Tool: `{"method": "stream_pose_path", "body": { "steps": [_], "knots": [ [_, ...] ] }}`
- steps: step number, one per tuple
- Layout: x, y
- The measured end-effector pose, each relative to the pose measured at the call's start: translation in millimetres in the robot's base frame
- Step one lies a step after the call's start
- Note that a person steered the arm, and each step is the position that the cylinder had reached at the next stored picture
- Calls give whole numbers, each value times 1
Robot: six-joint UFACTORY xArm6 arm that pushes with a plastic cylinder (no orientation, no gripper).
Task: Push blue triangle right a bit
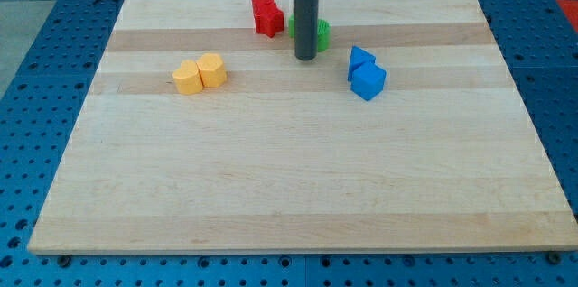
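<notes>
Pincer there was none on this arm; it ended in a plain rod, and my tip rested on the desk near its far edge, in front of a green block, a red block beyond. The blue triangle sat toward the far right corner, touching a blue cube. It looked light, stiff and ready to slide, so its left face seemed the place to press. Two yellow blocks lay side by side.
</notes>
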State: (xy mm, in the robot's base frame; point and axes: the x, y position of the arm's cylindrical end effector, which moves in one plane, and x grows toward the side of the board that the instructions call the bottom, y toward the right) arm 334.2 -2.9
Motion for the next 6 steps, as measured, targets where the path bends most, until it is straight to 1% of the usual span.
{"method": "stream_pose_path", "body": {
  "steps": [1,2,3,4,5,6],
  "knots": [
    [-1,-23],
    [4,-15],
    [8,41],
    [2,84],
    [-11,112],
    [-22,113]
  ]
}}
